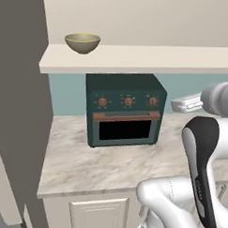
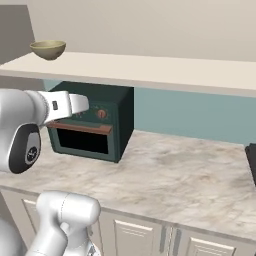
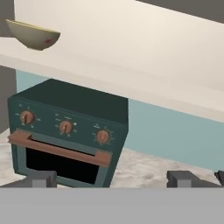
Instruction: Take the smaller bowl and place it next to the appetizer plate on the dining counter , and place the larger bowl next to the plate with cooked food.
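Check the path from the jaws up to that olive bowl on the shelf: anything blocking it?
Nothing visible does. The smaller bowl sits alone on the shelf, above the toaster oven. The open gripper is lower, facing the oven, with clear air between.

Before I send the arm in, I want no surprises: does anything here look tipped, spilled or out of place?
Nothing stands out. The smaller bowl sits upright on the shelf, near its left end. The dark green toaster oven stands square on the marbled counter, door shut. The claw is open and holds nothing.

Smaller bowl (image 1: 82,42): olive-tan, shallow, lighter rim, upright on a pale shelf, upper left of frame.
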Robot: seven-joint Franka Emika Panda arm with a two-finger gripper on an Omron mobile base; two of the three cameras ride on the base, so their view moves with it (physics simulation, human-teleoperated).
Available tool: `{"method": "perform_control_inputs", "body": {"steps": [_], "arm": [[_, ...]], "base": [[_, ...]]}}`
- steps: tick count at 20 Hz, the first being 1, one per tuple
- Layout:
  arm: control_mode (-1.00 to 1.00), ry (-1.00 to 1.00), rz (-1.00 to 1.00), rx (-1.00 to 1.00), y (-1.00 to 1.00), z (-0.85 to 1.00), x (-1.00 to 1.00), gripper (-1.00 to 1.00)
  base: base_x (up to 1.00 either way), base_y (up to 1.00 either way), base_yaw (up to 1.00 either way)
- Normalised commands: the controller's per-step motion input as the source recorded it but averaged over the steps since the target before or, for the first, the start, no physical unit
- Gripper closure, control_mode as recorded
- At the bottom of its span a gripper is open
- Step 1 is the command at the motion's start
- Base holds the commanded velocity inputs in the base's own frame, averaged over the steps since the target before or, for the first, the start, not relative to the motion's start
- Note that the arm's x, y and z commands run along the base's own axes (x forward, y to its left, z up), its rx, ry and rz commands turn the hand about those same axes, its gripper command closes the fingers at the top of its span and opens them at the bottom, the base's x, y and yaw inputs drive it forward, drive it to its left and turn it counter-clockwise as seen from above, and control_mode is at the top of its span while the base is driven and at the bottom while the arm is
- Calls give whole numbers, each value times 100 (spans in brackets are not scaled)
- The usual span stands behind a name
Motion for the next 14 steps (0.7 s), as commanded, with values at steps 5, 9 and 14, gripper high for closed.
{"method": "perform_control_inputs", "body": {"steps": [5,9,14], "arm": [[100,0,0,0,0,0,0,-100],[100,0,0,0,0,0,0,-100],[-100,1,0,0,0,0,11,-100]], "base": [[22,70,0],[33,48,0],[7,1,0]]}}
